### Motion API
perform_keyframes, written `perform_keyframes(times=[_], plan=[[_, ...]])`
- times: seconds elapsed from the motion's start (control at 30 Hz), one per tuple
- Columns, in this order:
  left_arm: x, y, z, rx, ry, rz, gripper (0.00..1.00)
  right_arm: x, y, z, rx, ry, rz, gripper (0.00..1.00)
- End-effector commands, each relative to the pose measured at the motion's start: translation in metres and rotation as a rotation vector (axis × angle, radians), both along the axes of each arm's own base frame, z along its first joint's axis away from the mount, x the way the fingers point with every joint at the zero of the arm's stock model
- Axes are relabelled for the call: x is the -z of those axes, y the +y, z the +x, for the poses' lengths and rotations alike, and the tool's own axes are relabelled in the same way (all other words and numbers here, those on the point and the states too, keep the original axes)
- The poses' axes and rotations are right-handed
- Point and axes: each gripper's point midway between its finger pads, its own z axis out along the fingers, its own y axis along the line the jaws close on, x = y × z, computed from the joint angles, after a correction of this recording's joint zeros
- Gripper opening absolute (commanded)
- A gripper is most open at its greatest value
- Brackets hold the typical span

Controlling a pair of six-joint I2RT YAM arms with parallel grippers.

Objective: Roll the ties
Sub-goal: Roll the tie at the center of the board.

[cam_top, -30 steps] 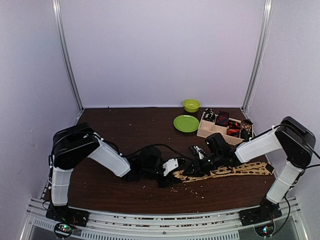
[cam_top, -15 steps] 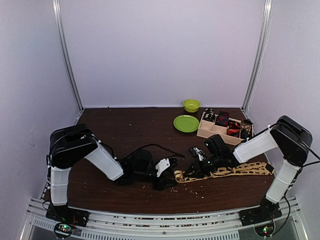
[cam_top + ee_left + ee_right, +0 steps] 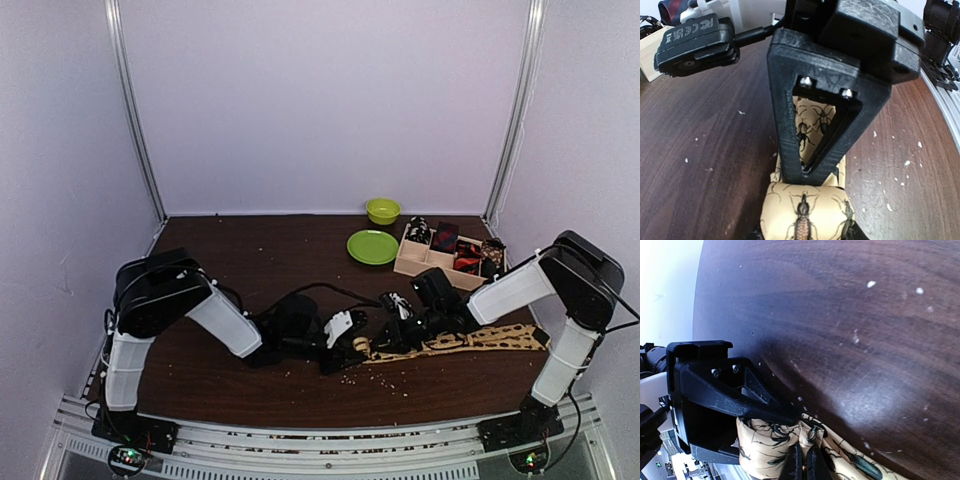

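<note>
The dark wooden tabletop (image 3: 250, 260) is taking up the whole floor of the overhead view. Both arms are reaching low across it and meeting near its middle front.

The tan tie (image 3: 470, 342) is lying flat along the front right, running from near the right arm toward the centre. There the left fingers (image 3: 356, 346) and right fingers (image 3: 390, 338) are crowding over its end. From overhead the two sets of fingers are reading only as a dark cluster, and their grip is not showing.

The wrist cameras are filling that in. The left wrist view is showing the tie's end wound into a small roll (image 3: 805, 216). The roll is sitting between the left arm's own fingers, which are part open. One right finger (image 3: 785, 125) is standing just beyond the roll, over the flat fabric. The same view is revealing that the dark marks on the cloth are printed beetles.

The right wrist view is showing the right fingers pressing together on a fold of the tie (image 3: 765, 445), with a left finger (image 3: 715, 390) beside it.

The overhead view is taking in the back right: the wooden tray (image 3: 405, 262) holding small dark and red tie bundles (image 3: 445, 238), a green plate (image 3: 372, 247) and a green bowl (image 3: 383, 210). Pale crumbs (image 3: 905, 162) are dotting the wood.
</note>
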Motion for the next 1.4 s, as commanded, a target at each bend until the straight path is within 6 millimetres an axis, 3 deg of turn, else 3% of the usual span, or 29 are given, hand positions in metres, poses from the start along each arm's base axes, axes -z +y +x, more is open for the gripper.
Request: perform_keyframes(times=[0.0, 0.1, 0.37, 0.63, 0.77, 0.97, 1.13, 1.37], plan=[[0.014, -0.026, -0.010, 0.047, -0.009, 0.028, 0.39, 0.047, -0.024, -0.018, 0.036, 0.081, -0.170, 0.00], [0.026, -0.022, -0.010, 0.039, -0.002, 0.066, 0.43, 0.046, -0.023, -0.018, 0.035, 0.078, -0.167, 0.00], [0.023, -0.014, -0.025, 0.087, 0.021, 0.039, 0.47, 0.046, -0.021, -0.018, 0.040, 0.083, -0.159, 0.00], [0.008, 0.004, -0.023, 0.036, 0.028, 0.019, 0.48, 0.040, 0.008, -0.028, 0.025, 0.091, -0.095, 0.00], [0.007, 0.014, -0.022, 0.028, 0.046, 0.023, 0.49, 0.044, 0.013, -0.029, 0.050, 0.112, -0.073, 0.00], [0.017, 0.017, -0.020, 0.038, 0.021, 0.088, 0.38, 0.041, 0.015, -0.029, 0.045, 0.111, -0.064, 0.00], [0.029, 0.031, -0.014, 0.017, -0.019, 0.235, 0.34, 0.019, 0.015, -0.026, 0.024, 0.064, -0.052, 0.13], [0.047, 0.049, -0.018, 0.028, -0.010, 0.379, 0.33, -0.032, 0.024, -0.020, 0.019, -0.014, 0.066, 0.28]])
